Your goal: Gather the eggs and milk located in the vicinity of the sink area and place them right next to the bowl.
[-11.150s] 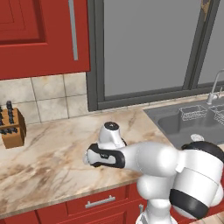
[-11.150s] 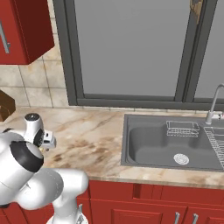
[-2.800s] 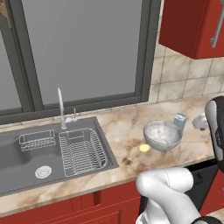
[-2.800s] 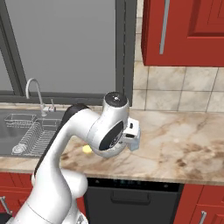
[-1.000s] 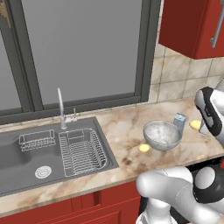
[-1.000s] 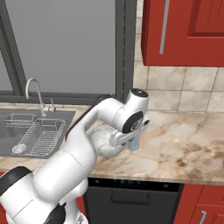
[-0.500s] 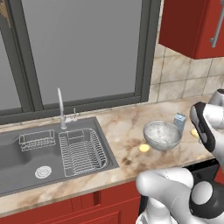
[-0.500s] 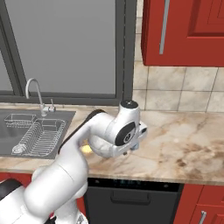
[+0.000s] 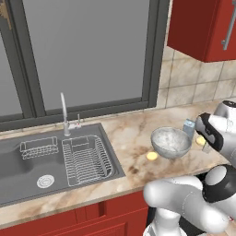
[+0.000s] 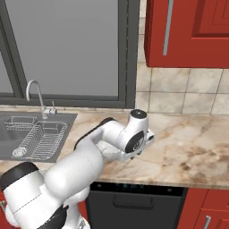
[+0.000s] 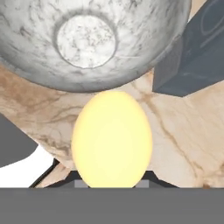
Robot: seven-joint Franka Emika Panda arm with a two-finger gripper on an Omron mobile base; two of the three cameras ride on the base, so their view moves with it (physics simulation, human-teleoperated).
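The speckled grey-white bowl (image 9: 171, 142) stands on the marble counter, and in the hand view the bowl (image 11: 87, 39) spreads across the top. The blue-grey milk carton (image 9: 189, 129) is upright just behind and right of it; the milk carton (image 11: 197, 48) sits at the upper right of the hand view. One yellow egg (image 9: 152, 156) lies on the counter at the bowl's front left. My gripper (image 9: 203, 144) is low at the bowl's right side, shut on the other egg (image 9: 201, 140). That egg (image 11: 112, 138) sits between the tips of my gripper (image 11: 112, 178), close to the bowl's wall.
The dark sink (image 9: 27, 177) with wire racks, drain and chrome faucet (image 9: 63, 110) lies far left. In the right base view my arm (image 10: 134, 134) covers the bowl, with the sink (image 10: 36, 134) to its left. The counter's front edge runs just below the hand.
The hand has come down with the egg from above the milk to just over the counter at the bowl's right side. The other egg, bowl and milk have stayed put.
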